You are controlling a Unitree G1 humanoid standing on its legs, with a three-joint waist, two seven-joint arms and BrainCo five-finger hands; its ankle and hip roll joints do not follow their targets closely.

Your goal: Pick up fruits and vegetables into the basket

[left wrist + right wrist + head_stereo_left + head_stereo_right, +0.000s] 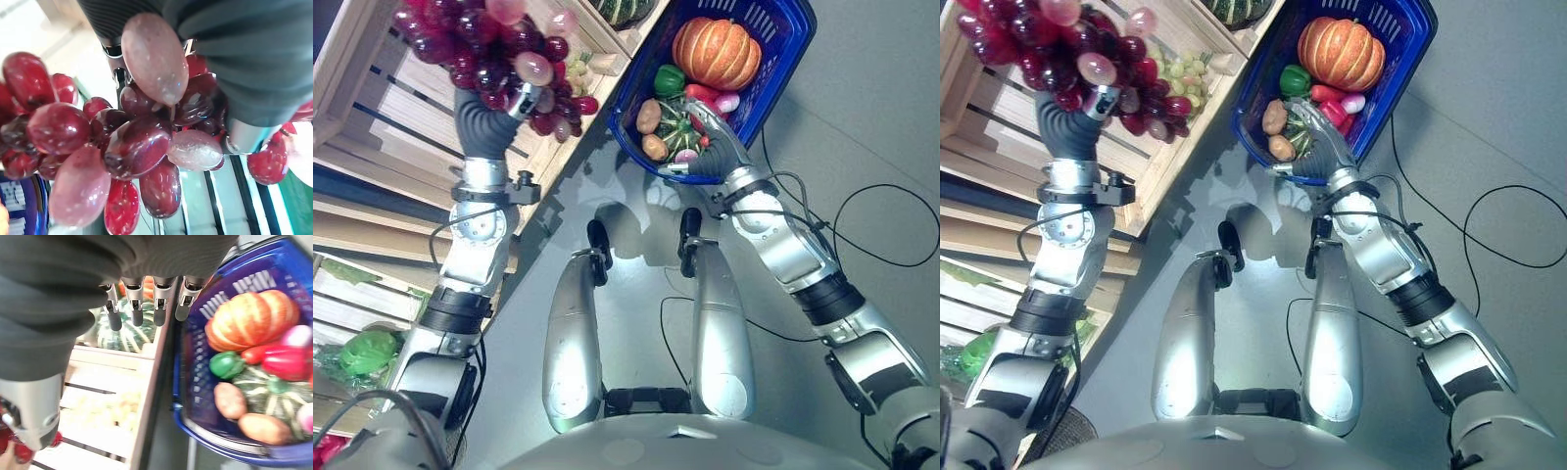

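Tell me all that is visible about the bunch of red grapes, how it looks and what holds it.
The bunch of red grapes is a large cluster of glossy, dark red oval berries, with a few paler pink ones mixed in. They look smooth and shiny, perhaps plastic. The left hand holds the bunch raised in the air, its fingers curled into the cluster from below. The bunch hangs in front of the wooden crate, where a bunch of green grapes lies, and it is apart from the blue basket.

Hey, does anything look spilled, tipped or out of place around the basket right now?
Nothing stands out. The blue basket sits level, with the pumpkin, green pepper and potatoes inside. The left hand holds the red grapes above the wooden crate.
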